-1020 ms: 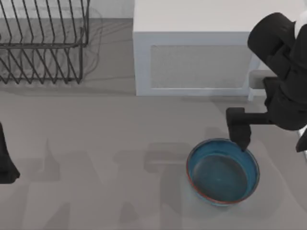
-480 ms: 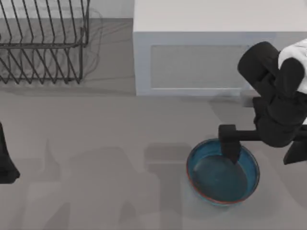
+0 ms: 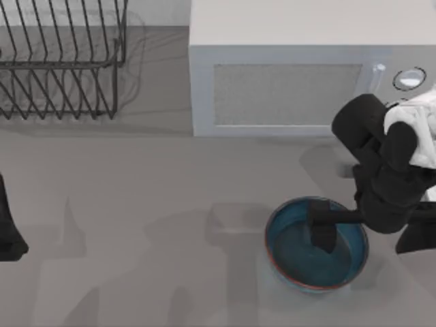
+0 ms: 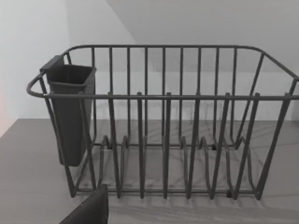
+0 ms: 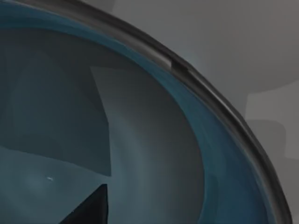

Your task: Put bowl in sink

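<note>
Blue-glazed, round and shallow, the ceramic bowl (image 3: pixel 317 245) with its thin reddish-brown rim sits upright on the grey tabletop (image 3: pixel 150 204) at the near right of the top view. The right gripper (image 3: pixel 323 231) is positioned over the bowl's right rim: one dark finger points down inside the rim, the other outside the bowl, to its right. Those fingers are spread, and no contact with the bowl wall is visible. In the right wrist view the blue inner surface of the bowl (image 5: pixel 140 154) lies directly beyond a dark fingertip (image 5: pixel 91 210), with the rim curving past it and grey tabletop beyond the rim.

Behind the right gripper, farther from the near edge, stands the white box-shaped microwave (image 3: pixel 286 75), its mesh door panel facing the bowl and a round dial at its right end.

The left arm (image 3: pixel 8 225) is parked at the left edge of the table, well apart from the bowl. In the left wrist view a dark fingertip (image 4: pixel 91 210) appears near the camera; the finger opening cannot be told. Beyond that fingertip stands the dark wire dish rack (image 4: pixel 163 121) with a dark rectangular cutlery cup (image 4: pixel 70 112) hung at one end. In the top view the rack (image 3: pixel 61 58) occupies the far left corner.
</note>
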You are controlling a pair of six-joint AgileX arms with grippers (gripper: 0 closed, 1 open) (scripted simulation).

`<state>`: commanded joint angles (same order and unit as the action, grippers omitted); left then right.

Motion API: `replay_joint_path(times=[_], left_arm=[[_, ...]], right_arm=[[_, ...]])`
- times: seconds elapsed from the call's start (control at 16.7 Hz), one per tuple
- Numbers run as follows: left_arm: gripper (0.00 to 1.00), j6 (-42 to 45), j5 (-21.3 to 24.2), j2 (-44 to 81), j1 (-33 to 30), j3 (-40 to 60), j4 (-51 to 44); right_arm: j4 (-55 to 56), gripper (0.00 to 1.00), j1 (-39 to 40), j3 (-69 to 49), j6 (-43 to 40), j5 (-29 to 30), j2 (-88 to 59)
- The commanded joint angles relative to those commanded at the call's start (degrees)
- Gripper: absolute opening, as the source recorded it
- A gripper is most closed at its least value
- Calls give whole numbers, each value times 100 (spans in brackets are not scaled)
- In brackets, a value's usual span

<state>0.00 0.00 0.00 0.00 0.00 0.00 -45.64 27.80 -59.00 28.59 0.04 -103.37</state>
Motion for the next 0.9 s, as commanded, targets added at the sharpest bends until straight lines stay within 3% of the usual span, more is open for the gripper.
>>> replay_joint_path(times=[0.06,0.84,0.9], left_arm=[[100,0,0,0,0,0,0],[100,0,0,0,0,0,0],[100,0,0,0,0,0,0]], right_arm=[[0,100,0,0,0,0,0],[0,2,0,0,0,0,0],[0,0,0,0,0,0,0]])
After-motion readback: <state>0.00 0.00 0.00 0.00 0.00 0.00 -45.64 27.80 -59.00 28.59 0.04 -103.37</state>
